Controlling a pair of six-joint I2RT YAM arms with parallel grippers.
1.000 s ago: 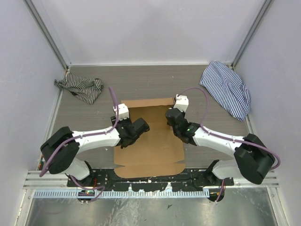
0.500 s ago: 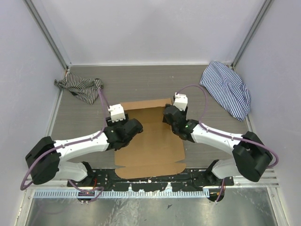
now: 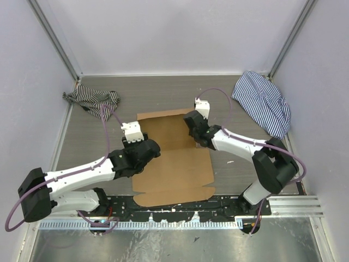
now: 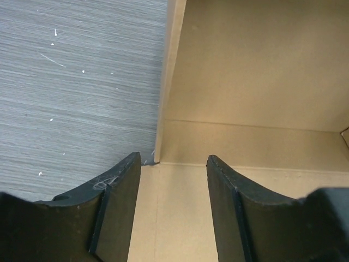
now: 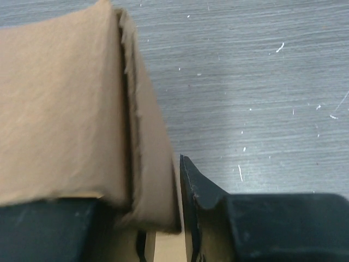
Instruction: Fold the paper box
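Paper box point(image 3: 175, 161) lies mid-table between the two arms, plain brown, mostly flat, near edge by the arm bases; far panel tilted up off the table point(image 3: 163, 95). Right gripper point(image 3: 192, 123) is at the far-right corner; the wrist view shows a doubled-over flap point(image 5: 82, 109) filling the gap between its fingers point(image 5: 191, 185), so it looks clamped on the cardboard, though the left finger is mostly hidden behind the flap. Left gripper point(image 3: 147, 150) sits at the box's left edge, jaws moderately wide with nothing between them, fingers point(image 4: 117, 191) hanging above a crease line point(image 4: 245, 125) near the sheet's edge. Striped cloths in the far-left point(image 3: 92, 102) and far-right point(image 3: 263, 103) corners, well apart from the box.
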